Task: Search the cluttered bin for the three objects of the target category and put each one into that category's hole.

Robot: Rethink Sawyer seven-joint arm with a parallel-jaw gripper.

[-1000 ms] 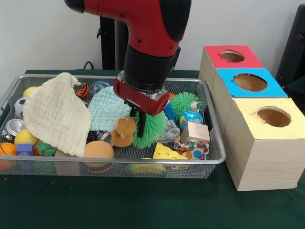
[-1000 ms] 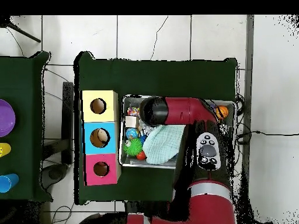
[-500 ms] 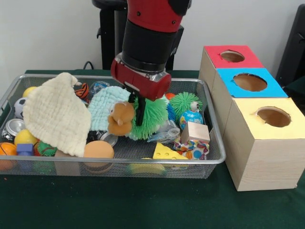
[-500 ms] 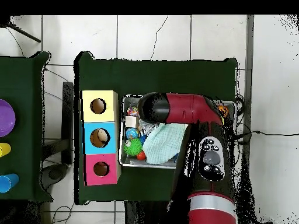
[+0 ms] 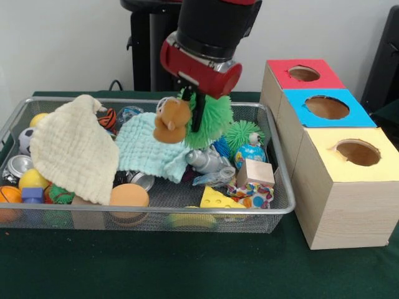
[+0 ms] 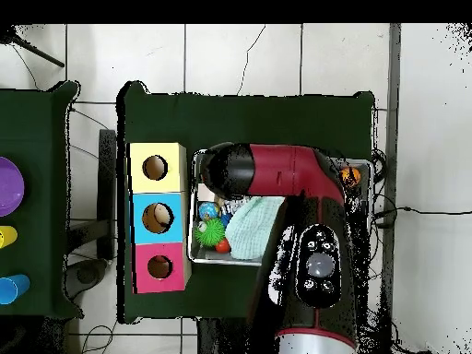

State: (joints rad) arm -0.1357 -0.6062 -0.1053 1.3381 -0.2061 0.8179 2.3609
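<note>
My gripper [image 5: 197,117] hangs above the middle of the wire bin [image 5: 156,212], shut on a green shaggy ball [image 5: 215,119]. A brown plush toy [image 5: 171,121] is lifted with the ball and pressed against its left side; whether the toy is also pinched I cannot tell. Both are still close to the clutter below. At the right stand three boxes with round holes: red [image 5: 303,73], blue [image 5: 327,107] and yellow [image 5: 356,152]. In the overhead view the arm's head [image 6: 226,171] covers the gripper and its load.
The bin holds a cream cloth [image 5: 72,146], a mint cloth [image 5: 153,149], a small green spiky ball [image 5: 242,132], a globe ball [image 5: 250,154], a wooden cube [image 5: 255,172], a cheese wedge [image 5: 218,198], an orange ball [image 5: 129,195] and several small balls at the left.
The gripper has risen, carrying the green shaggy ball and brown plush toy up from the bin floor. The mint cloth below now lies uncovered.
</note>
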